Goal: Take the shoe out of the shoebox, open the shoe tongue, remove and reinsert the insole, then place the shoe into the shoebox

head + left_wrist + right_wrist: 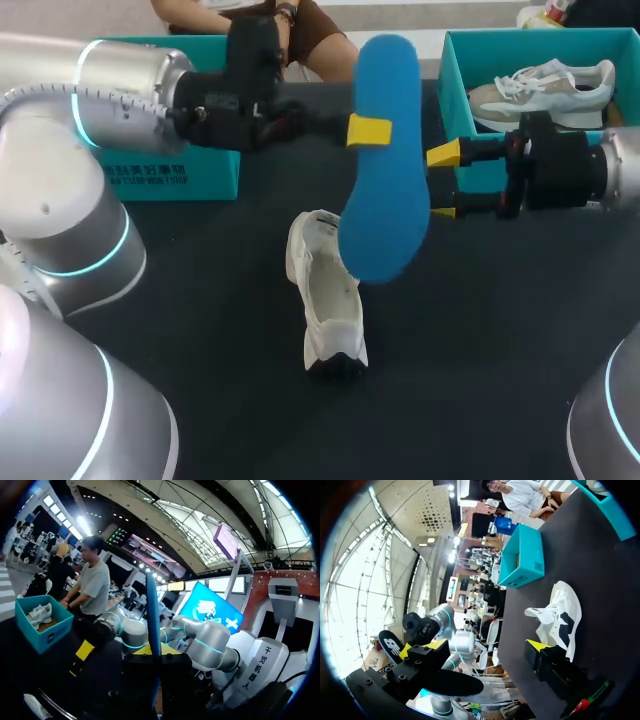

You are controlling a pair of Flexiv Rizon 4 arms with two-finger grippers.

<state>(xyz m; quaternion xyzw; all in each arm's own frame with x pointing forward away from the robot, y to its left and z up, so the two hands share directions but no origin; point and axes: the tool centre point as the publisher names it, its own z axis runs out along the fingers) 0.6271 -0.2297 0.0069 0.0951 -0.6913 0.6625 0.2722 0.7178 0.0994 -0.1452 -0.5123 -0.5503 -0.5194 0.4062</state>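
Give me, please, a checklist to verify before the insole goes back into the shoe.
1. Grip: the left gripper is shut on the blue insole: ok.
2. Free hand: the right gripper is open beside the insole and holds nothing: ok.
3. Target: the white shoe rests on the table with its opening upward: ok.
4. Tongue pulled open enough: cannot tell.
5. Insole lined up with the shoe's opening: not ok; it is held in the air, not at the opening.
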